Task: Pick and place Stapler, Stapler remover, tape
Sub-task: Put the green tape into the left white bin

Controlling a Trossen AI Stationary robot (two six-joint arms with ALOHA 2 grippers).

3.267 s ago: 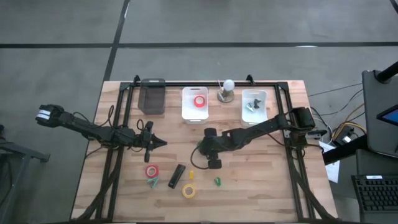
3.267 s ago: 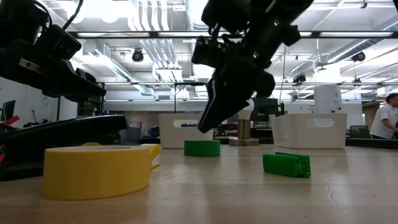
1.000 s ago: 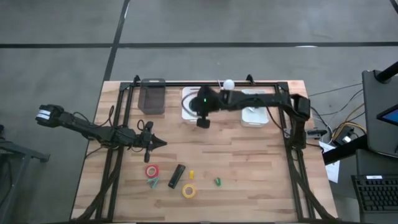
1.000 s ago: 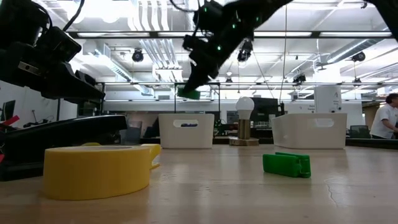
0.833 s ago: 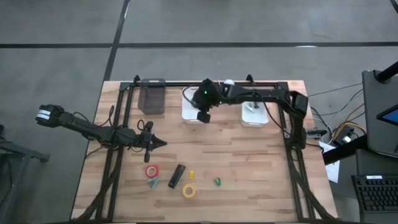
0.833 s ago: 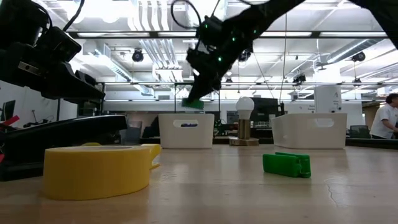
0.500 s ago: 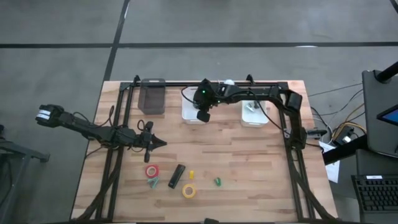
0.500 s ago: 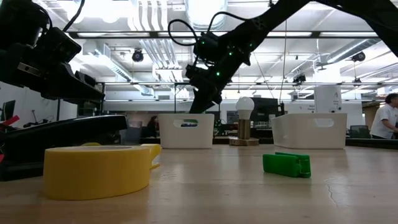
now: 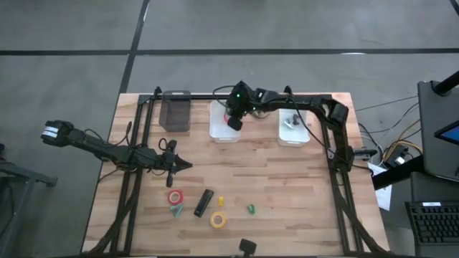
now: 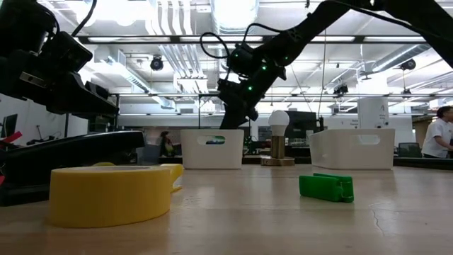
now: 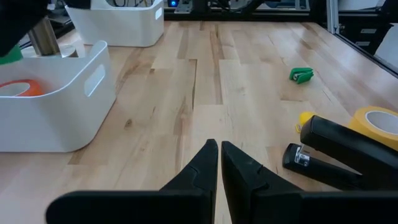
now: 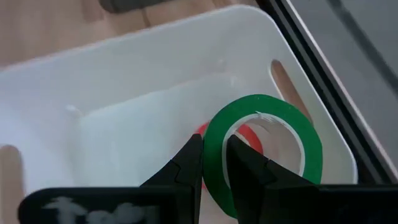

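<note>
My right gripper (image 9: pixel 233 120) (image 12: pixel 214 149) is shut on a green tape roll (image 12: pixel 261 155) over the middle white bin (image 9: pixel 219 130), where an orange-red tape roll (image 12: pixel 249 134) lies. Near the front edge lie the black stapler (image 9: pixel 204 202), a red tape roll (image 9: pixel 175 196), a yellow tape roll (image 9: pixel 218 220) and a green staple remover (image 9: pixel 251 209). My left gripper (image 9: pixel 185 165) (image 11: pixel 219 149) waits shut at the table's left, above the wood, touching nothing. My right gripper pinches the green roll's band (image 12: pixel 211 163) at one side of the ring, one finger inside the hole and one outside. The fingers slant down from the table's right. The roll hangs clear, tilted, over the inside of the white bin.
A dark bin (image 9: pixel 175 111) stands at the far left and a second white bin (image 9: pixel 292 123) with small items at the far right. A lamp bulb (image 10: pixel 279 120) stands between the white bins. A teal piece (image 9: pixel 176 210) and a small yellow piece (image 9: pixel 221 201) lie by the stapler.
My right gripper has carried the green tape roll toward the table's far edge and up, from in front of the middle white bin to just over its inside, rolling a little as it went. It has closed on the roll.
</note>
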